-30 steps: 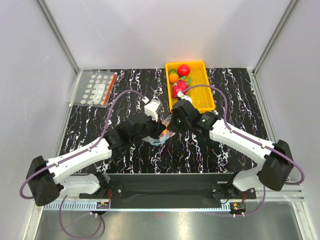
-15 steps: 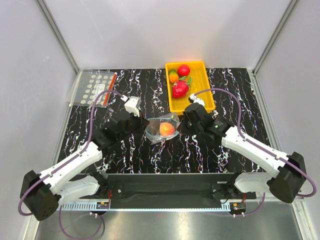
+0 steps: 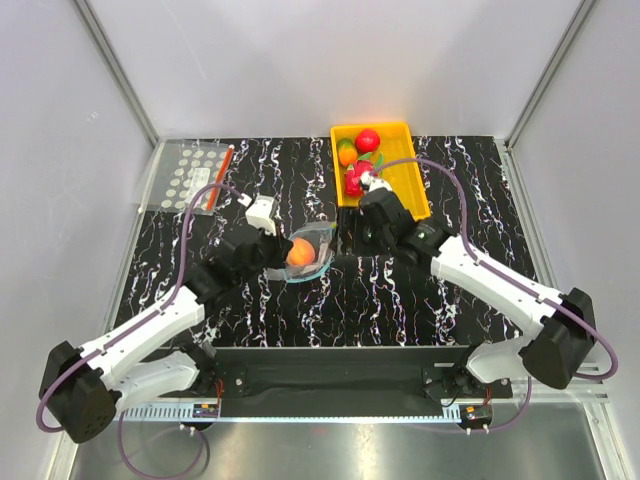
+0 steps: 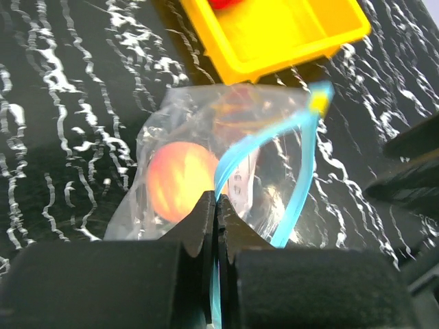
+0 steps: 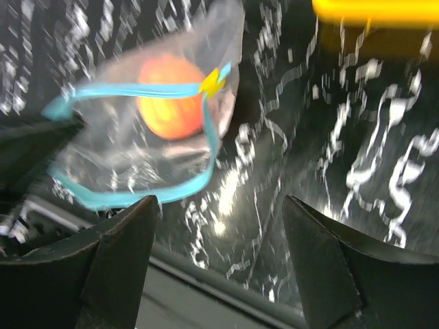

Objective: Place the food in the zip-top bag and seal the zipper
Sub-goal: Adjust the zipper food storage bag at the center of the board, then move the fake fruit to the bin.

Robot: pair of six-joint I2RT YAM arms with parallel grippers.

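The black, white-veined surface is seen spread under everything. At its far edge the yellow tray is set. The red apple and the orange-and-green fruit are held in its far left corner, just beside each other. A third red-pink piece is lodged nearer in the tray. It is half covered by the right arm, and its kind cannot be made out.

Far left, well apart from the tray, the white-dotted bag is laid flat.

Now to the middle: the zip-top bag is found between the two arms, near the tray's near left corner. One fruit is contained in it, the peach-orange fruit, seen plainly through the clear plastic. The mouth is left unsealed. The zipper is drawn open into a wide loop, and a small yellow tab is carried at one end.

The left gripper is clamped on that blue strip, with the jaws pressed together and the strip pinched between them. The right gripper is held just beside the bag with its jaws spread wide and nothing touched.

Whether the bag rests on the surface or is lifted off it cannot be told. The right wrist view is blurred, and only the tray's near part is caught in the left wrist view.
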